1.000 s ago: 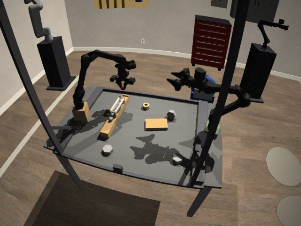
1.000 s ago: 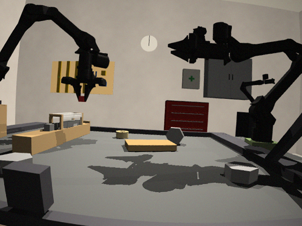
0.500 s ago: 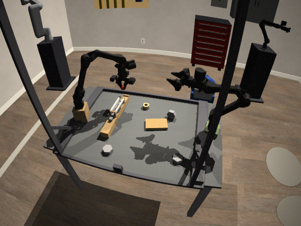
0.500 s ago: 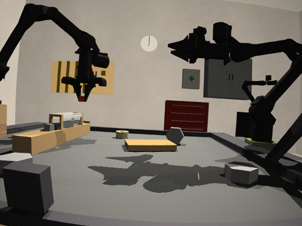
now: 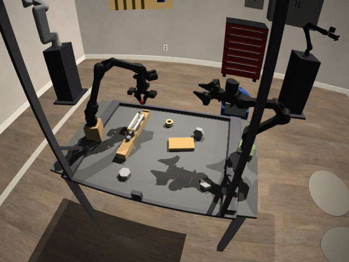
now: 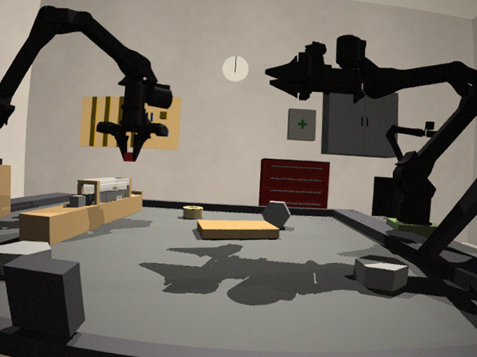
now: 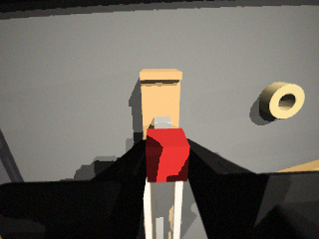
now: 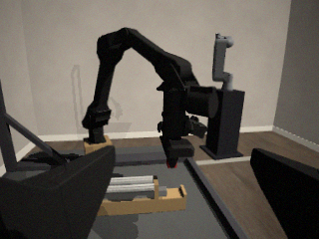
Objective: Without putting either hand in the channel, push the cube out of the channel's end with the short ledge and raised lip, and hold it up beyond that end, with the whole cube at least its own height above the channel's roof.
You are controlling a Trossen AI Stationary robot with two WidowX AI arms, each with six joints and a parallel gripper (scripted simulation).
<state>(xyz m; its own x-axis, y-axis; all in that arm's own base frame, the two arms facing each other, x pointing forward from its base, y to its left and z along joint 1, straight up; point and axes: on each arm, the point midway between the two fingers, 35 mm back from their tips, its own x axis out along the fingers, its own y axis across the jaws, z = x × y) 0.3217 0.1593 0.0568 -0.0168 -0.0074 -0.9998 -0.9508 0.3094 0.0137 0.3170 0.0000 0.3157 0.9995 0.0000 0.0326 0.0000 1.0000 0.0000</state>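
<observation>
My left jaws [image 5: 142, 99] [image 6: 129, 154]: closed on the red cube [image 5: 142, 102] [image 6: 128, 156] [image 7: 166, 155] [image 8: 172, 165] | below them: wooden channel [image 5: 124, 149] [image 6: 70, 222] [image 7: 160, 104] [image 8: 145, 207], its lipped end probably nearest; clearance hard to judge | well apart: right jaws [image 5: 197, 88] [image 6: 268, 77], wide, holding nothing.

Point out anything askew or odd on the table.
One thing: a grey hexagonal block stands on edge behind the flat tan block, while the other two lie flat. I see no spill or damage.
</observation>
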